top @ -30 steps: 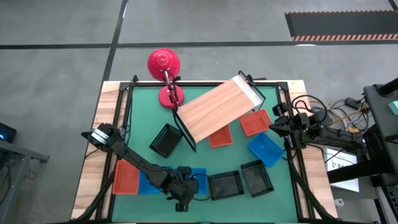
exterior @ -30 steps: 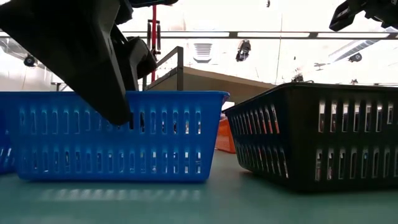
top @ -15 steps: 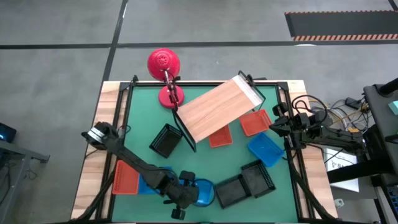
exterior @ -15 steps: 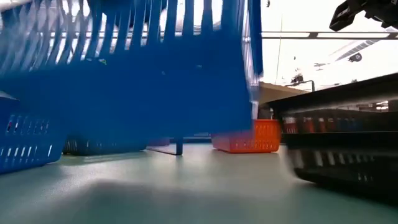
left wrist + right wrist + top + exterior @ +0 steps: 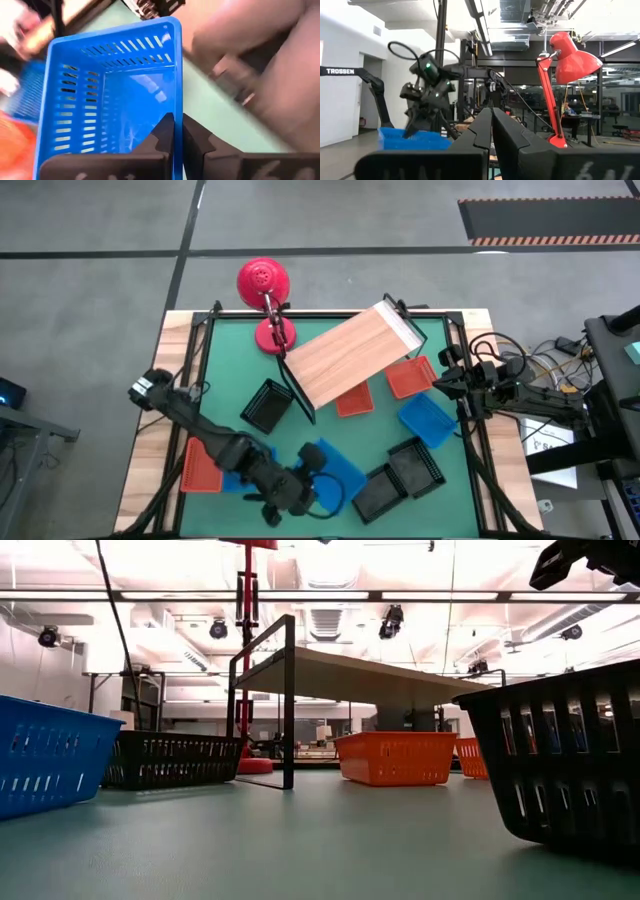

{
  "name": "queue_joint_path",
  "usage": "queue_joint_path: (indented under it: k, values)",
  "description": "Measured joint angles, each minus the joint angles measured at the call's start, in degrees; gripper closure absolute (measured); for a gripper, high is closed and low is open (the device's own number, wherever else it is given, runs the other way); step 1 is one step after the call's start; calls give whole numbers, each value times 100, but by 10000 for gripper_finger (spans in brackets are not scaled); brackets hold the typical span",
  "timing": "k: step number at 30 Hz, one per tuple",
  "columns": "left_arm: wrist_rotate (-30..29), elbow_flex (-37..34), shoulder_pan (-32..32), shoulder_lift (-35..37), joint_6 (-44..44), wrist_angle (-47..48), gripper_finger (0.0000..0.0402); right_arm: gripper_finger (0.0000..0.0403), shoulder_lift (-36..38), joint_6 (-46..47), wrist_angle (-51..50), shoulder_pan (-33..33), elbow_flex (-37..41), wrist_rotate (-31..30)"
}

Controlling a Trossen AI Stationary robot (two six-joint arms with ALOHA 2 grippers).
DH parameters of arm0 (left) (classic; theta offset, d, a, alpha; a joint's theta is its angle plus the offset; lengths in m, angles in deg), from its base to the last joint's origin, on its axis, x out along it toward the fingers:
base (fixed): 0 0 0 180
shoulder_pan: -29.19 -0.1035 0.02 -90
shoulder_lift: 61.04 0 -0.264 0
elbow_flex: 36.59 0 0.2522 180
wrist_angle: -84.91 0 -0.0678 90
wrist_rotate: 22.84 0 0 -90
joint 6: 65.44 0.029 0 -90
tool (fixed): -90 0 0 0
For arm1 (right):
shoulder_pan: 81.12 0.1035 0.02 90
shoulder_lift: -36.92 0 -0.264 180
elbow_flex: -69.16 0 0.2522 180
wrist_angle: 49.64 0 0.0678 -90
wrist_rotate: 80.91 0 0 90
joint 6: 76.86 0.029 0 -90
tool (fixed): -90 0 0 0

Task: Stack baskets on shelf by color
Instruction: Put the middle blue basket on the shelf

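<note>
Now | left end effector (image 5: pixel 177 131) clamped on blue basket (image 5: pixel 115 100) wall (basket ahead of fingers) | right end effector (image 5: pixel 491 125) together, idle

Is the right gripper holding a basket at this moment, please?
No, the right gripper hangs shut and empty at the table's right edge, while the left gripper pinches the blue basket's wall.

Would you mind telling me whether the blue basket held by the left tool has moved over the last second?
Yes. The blue basket, clamped in the left tool, has lifted and tilted off the mat.
</note>
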Motion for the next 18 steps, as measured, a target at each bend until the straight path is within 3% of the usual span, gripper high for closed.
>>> queue_joint_path:
  k: [3, 8, 15, 18]
  values:
    - [-97, 229, -298, 0, 1206, 452, 401, 394, 0, 0, 0, 0, 0, 0]
    - [-269, 427, -1057, 8, 2003, 1201, 401, 394, 0, 0, 0, 0, 0, 0]
    - [-303, 422, -2228, 20, 2194, 1162, 401, 394, 0, 0, -2, 0, 0, 0]
    - [-62, 415, -2648, 20, 2196, 1163, 401, 394, 0, 0, 0, 0, 0, 0]
